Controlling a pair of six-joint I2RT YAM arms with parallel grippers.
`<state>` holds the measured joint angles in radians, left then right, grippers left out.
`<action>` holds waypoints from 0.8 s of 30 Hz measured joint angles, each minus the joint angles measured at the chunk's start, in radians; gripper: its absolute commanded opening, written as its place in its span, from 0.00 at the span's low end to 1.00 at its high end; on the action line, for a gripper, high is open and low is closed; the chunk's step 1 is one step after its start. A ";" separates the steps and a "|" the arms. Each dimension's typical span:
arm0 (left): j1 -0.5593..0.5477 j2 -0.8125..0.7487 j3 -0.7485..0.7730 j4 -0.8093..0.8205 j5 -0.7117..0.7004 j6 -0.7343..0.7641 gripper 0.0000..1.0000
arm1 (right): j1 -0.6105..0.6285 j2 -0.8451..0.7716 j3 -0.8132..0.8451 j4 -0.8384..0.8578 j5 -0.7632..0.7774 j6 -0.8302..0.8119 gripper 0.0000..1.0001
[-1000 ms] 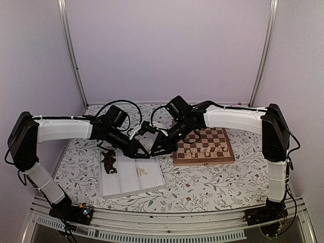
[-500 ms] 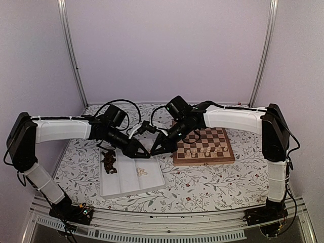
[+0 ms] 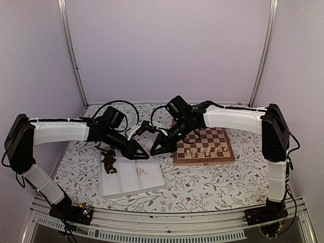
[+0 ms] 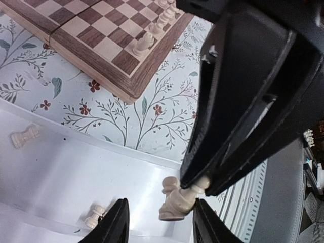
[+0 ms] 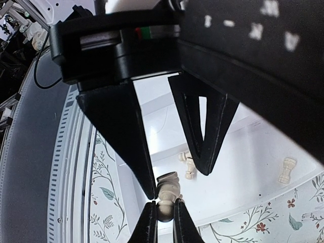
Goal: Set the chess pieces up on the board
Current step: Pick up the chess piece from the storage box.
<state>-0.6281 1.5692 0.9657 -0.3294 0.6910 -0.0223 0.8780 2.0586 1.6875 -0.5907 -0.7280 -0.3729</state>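
the right gripper [image 5: 163, 215] has clamped onto the cream chess piece [image 5: 167, 189] while the left gripper [image 4: 159, 215] has spread apart.

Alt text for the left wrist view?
The right gripper pinches a pale cream wooden chess piece between the open fingers of the left gripper, above a white tray. Two more cream pieces lie in the tray; the corner of a brown-and-tan wooden chessboard lies beyond.

You're holding both arms stretched inward, wrists tilting down, fingertips nearly meeting. Your right gripper [image 5: 164, 205] is pinching a cream chess piece [image 5: 167, 186] between narrowed jaws, and your left gripper [image 4: 159, 202] is standing spread apart either side of it.
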 measured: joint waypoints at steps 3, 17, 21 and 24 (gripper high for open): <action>-0.004 0.000 0.000 0.005 0.004 0.003 0.40 | 0.000 0.000 0.000 0.000 -0.003 0.003 0.01; -0.016 0.000 -0.002 0.012 0.010 0.005 0.37 | 0.000 0.000 0.002 0.000 -0.014 0.006 0.01; -0.018 0.000 -0.002 0.009 0.008 0.007 0.36 | 0.000 0.000 0.002 0.001 -0.013 0.006 0.02; -0.021 0.000 -0.002 0.005 0.004 0.009 0.40 | 0.001 0.000 0.002 0.000 -0.011 0.005 0.01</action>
<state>-0.6491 1.5692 0.9634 -0.3241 0.6949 -0.0132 0.8791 2.0586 1.6897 -0.5903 -0.7387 -0.3683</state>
